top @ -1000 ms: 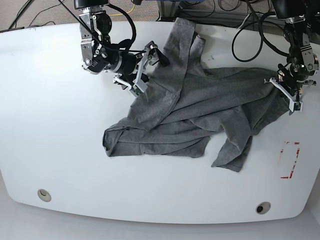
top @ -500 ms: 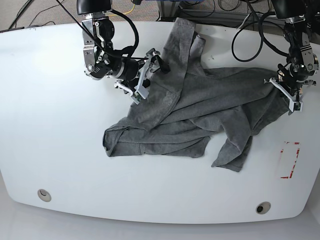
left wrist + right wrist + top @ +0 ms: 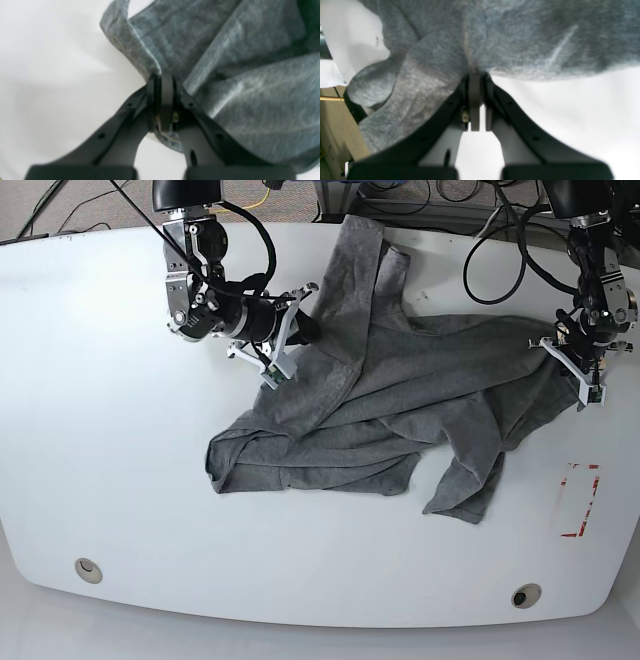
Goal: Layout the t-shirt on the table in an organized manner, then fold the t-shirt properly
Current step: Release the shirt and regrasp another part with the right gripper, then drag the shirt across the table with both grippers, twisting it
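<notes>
My wrist views show both claws clamped on t-shirt [image 3: 400, 400] edges: left claw [image 3: 162, 82], right claw [image 3: 476, 75]. From base, the bunched shirt sprawls between them across the surface [image 3: 100, 430], right claw at ten o'clock, left at three.

We get bright, even overhead light; the glossy surface [image 3: 120, 480] shows soft glare, faint shadows. Both wrist views are soft, each gripper's near body blurred, whites blown out.
</notes>
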`<control>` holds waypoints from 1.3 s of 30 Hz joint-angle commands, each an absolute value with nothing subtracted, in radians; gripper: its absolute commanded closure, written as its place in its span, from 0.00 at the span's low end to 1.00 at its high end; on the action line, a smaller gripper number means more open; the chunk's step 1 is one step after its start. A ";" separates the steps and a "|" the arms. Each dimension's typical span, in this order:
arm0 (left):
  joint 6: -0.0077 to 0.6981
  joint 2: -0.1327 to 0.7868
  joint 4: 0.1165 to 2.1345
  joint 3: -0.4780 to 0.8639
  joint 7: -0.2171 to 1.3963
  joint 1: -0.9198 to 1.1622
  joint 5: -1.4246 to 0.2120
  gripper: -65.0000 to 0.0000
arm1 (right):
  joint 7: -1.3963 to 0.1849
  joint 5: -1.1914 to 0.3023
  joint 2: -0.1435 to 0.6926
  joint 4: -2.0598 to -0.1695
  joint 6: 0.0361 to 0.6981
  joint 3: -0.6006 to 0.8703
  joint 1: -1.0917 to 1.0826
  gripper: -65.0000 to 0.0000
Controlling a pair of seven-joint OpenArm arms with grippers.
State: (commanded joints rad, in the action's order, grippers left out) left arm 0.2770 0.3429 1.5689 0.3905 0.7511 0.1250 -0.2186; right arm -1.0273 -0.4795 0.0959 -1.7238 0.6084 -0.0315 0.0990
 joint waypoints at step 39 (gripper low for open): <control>0.277 0.343 1.928 0.318 0.762 -0.407 -0.217 0.98 | -1.082 -0.490 0.452 -1.902 0.619 0.131 -0.395 1.00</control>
State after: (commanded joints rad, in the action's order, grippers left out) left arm 0.2770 0.3429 1.9279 0.3184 0.7618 -0.4074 -0.2171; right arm -1.0825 -0.4902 0.4519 -1.9018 0.6191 0.1312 -0.3951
